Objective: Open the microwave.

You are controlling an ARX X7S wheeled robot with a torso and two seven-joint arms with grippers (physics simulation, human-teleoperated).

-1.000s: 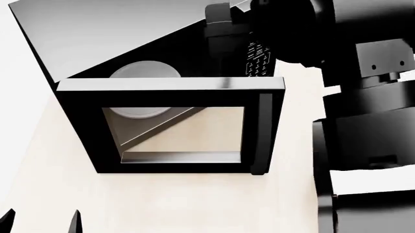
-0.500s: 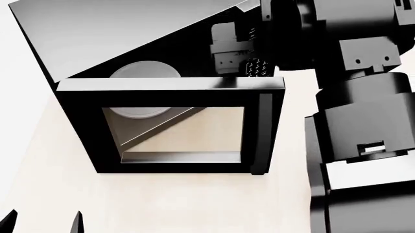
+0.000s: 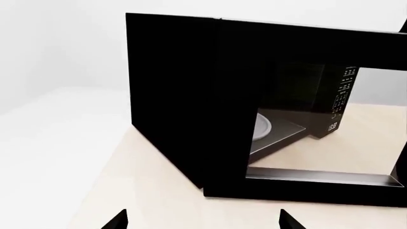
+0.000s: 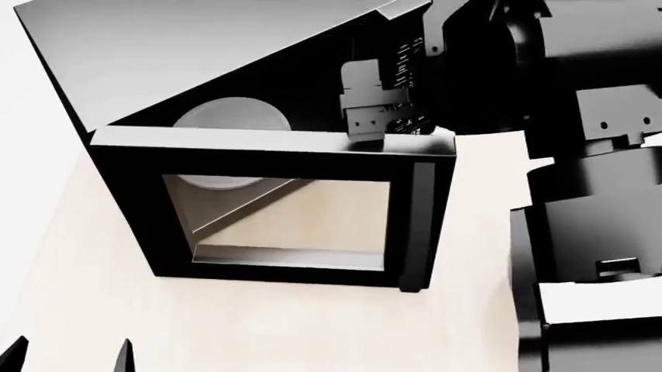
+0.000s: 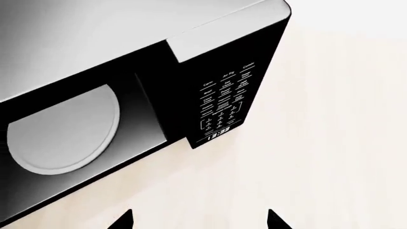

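The microwave (image 4: 186, 54) stands on a pale table, black with a grey top. Its glass-windowed door (image 4: 129, 209) is swung partly open, with the vertical handle (image 4: 419, 225) at its free end. The white turntable plate (image 4: 232, 116) shows inside. My right gripper (image 4: 364, 108) hovers just behind the door's top edge, in front of the keypad (image 5: 222, 105). It is open and empty in the right wrist view (image 5: 200, 222). My left gripper (image 4: 67, 356) is open and empty, low and near the table's front left. In the left wrist view (image 3: 203, 222) it faces the door (image 3: 305, 191).
The pale wooden table (image 4: 259, 325) stretches in front of and to the right of the microwave. My right arm (image 4: 590, 194) fills the right side of the head view. The digital clock (image 5: 216, 135) sits below the keypad.
My right gripper has come down from near the microwave's top corner to the door's top edge. The door's free end has swung slightly further out. The left gripper has not moved.
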